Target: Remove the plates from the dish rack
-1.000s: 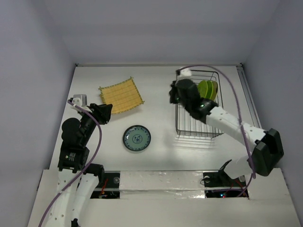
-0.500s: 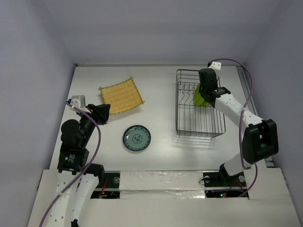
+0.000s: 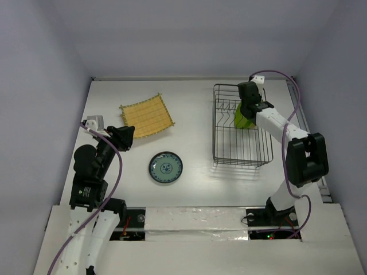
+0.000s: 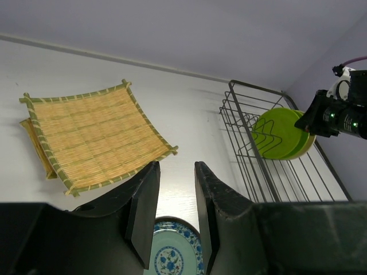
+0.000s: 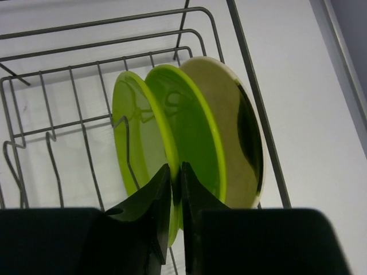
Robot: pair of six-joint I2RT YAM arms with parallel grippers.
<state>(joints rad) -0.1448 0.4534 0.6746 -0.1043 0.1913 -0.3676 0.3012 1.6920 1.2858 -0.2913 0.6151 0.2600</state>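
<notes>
The black wire dish rack [image 3: 215, 127] stands at the right of the table. Three plates stand upright in its back part: two lime green ones [image 5: 137, 129] [image 5: 198, 126] and a cream one with a dark blotch [image 5: 238, 123]. My right gripper [image 5: 176, 175] is shut on the rim of the left lime green plate; in the top view it [image 3: 247, 110] sits over the plates [image 3: 239, 119]. A teal patterned plate [image 3: 166, 167] lies flat on the table. My left gripper [image 4: 176, 172] is open and empty, hovering to the left of that plate [image 4: 172, 258].
A yellow bamboo mat [image 3: 146, 116] lies at the back left, also in the left wrist view [image 4: 92, 134]. The rack's upright prongs [image 5: 51, 143] stand left of the plates. The rack's right side [image 5: 246, 63] is close to the cream plate. White walls enclose the table.
My right arm swung from the rack's left side to its back right and the gripper came down on the green plates. The left arm has not moved.
</notes>
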